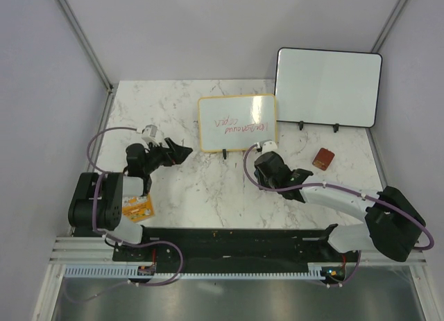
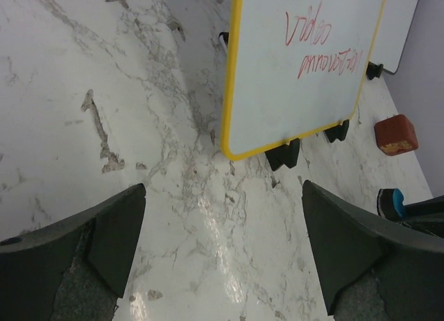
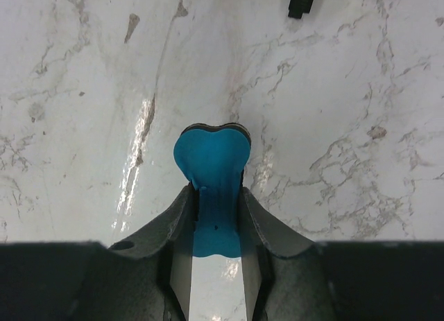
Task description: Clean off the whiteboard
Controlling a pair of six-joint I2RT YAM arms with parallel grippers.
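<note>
The whiteboard [image 1: 236, 123] has a yellow-orange frame and stands on black feet at mid table, with red handwriting on it. It also shows in the left wrist view [image 2: 291, 78]. My left gripper [image 1: 179, 154] is open and empty, left of the board, over bare marble [image 2: 223, 224]. My right gripper [image 1: 272, 167] is just in front of the board's right foot, pointing down at the table. It is shut [image 3: 216, 196] on a blue eraser [image 3: 211, 154], whose rounded end sticks out past the fingertips. The eraser's tip also shows in the left wrist view [image 2: 393, 202].
A larger black-framed whiteboard [image 1: 327, 87] leans at the back right. A red-brown block [image 1: 322, 158] lies in front of it, right of my right gripper. An orange item [image 1: 137, 209] sits by the left arm's base. Grey walls enclose the table.
</note>
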